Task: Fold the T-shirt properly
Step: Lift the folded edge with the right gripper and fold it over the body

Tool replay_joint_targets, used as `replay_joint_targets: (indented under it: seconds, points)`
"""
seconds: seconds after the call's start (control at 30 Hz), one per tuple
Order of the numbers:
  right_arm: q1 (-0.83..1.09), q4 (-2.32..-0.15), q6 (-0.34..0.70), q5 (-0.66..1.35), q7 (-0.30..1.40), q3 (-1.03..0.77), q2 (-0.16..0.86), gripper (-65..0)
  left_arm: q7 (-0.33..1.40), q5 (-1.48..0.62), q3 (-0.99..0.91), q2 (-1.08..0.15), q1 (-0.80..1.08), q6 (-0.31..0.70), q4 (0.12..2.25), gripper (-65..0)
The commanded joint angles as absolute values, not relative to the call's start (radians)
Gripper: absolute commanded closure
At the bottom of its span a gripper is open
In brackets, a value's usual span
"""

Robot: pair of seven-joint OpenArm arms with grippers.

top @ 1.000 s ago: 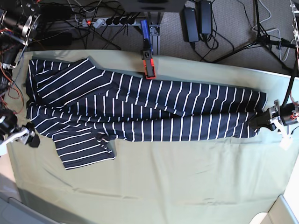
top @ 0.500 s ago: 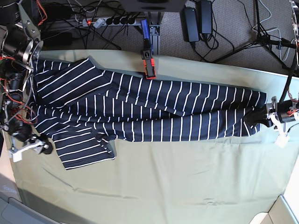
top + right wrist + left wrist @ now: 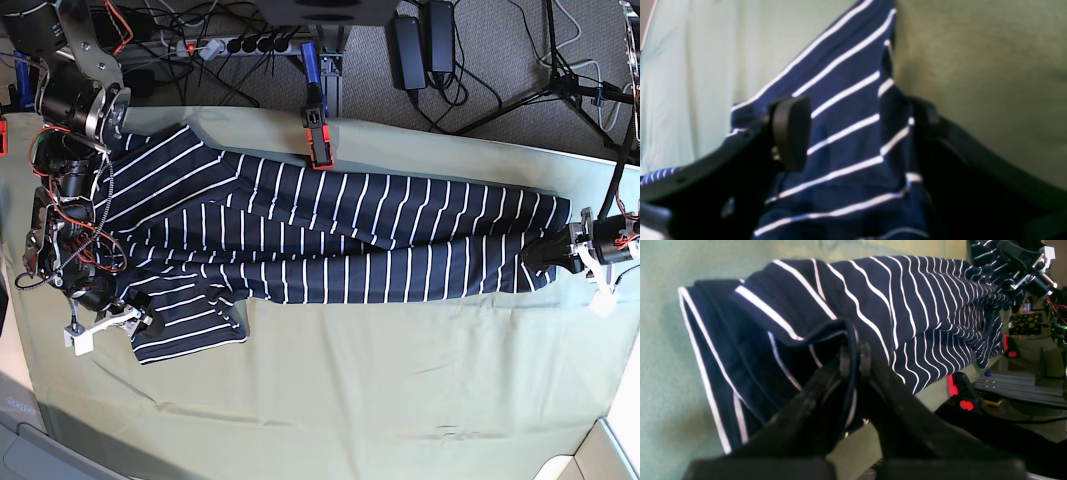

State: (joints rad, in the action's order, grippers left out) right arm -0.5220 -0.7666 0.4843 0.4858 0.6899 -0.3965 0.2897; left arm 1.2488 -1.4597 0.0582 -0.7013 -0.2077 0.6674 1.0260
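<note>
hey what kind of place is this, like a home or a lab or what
Most likely a robotics lab or workshop, not a home. A dark navy white-striped T-shirt lies on a pale green tablecloth between two robot arms, and a black power strip with tangled cables and a black tripod stand sit on the grey floor behind.

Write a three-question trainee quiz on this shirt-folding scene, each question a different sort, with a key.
1. True or false: the left gripper is shut on the T-shirt's edge.
2. The right gripper is: A) open, jaws either side of striped cloth; B) clamped on the tablecloth; C) away from the shirt.
3. Fill in: the orange-and-black clamp sits at the table's ____ edge in the base view.

Key: 1 true; 2 A; 3 far.
</note>
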Motion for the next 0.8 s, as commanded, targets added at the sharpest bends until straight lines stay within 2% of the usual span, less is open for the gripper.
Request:
replay_joint_targets:
  seconds: [0.0,0.47,0.53,0.57,0.67,0.7,0.77]
  points:
    - [-0.549,-0.781,0.529,0.497,0.69,-0.397,0.295,-41.8,1.238,-1.484,0.05,-0.726,-0.227,0.698,1.041,0.0]
    - [-0.556,-0.83,0.531,0.507,0.752,-0.397,0.291,-40.8,1.238,-1.484,0.05,-0.726,-0.226,0.698,1.041,0.0]
    - [-0.556,-0.83,0.531,0.497,0.752,-0.397,0.291,-33.8,1.238,-1.484,0.05,-0.726,-0.227,0.698,1.041,0.0]
    - [-0.556,-0.83,0.531,0.492,0.752,-0.397,0.291,-27.6,1.238,-1.484,0.05,-0.726,-0.226,0.698,1.041,0.0]
    - [-0.556,-0.83,0.531,0.485,0.752,-0.397,0.291,-3.4,1.238,-1.484,0.05,-0.726,-0.227,0.698,1.041,0.0]
    - [-0.556,-0.83,0.531,0.486,0.752,-0.397,0.291,0.0,1.238,-1.484,0.05,-0.726,-0.227,0.698,1.041,0.0]
    - [-0.556,-0.83,0.531,0.486,0.752,-0.397,0.291,0.0,1.238,-1.484,0.05,-0.726,-0.227,0.698,1.041,0.0]
